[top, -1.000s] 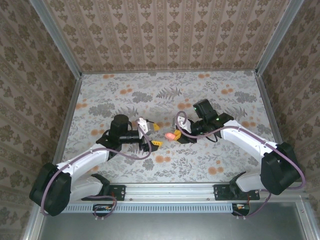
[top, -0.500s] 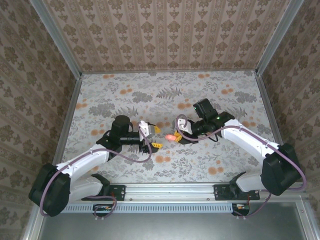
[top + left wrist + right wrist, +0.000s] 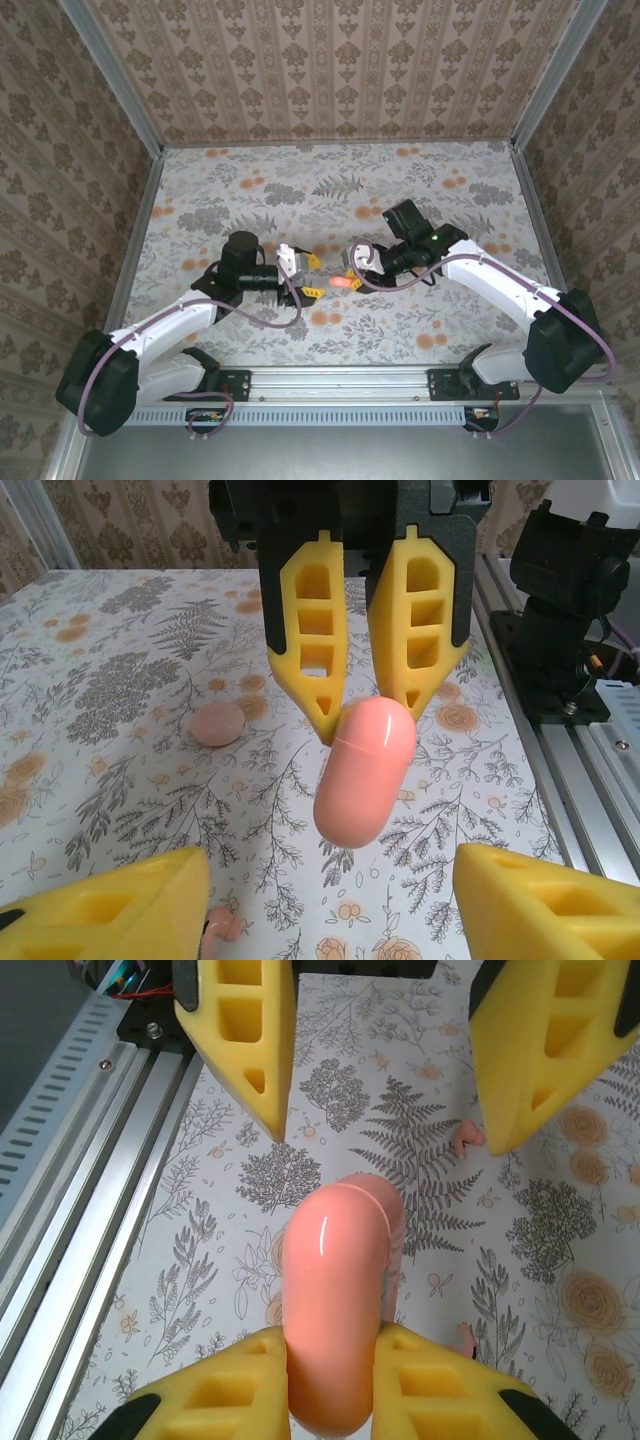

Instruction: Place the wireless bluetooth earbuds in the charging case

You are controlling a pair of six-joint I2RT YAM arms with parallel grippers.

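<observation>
Floral cloth (image 3: pixel 130 690), glossy coral-pink charging case (image 3: pixel 365 770)

Glossy coral-pink charging case (image 3: pixel 365 770); grey-orange floral cloth (image 3: pixel 130 680)

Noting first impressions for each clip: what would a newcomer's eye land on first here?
The glossy coral-pink charging case stands out first. It is near the table's middle, pinched in the right gripper and held above the floral cloth. Next is the left gripper, which faces the case with its yellow jaws open on either side and is not touching it. A pale pink disc lies on the cloth nearby.
</observation>
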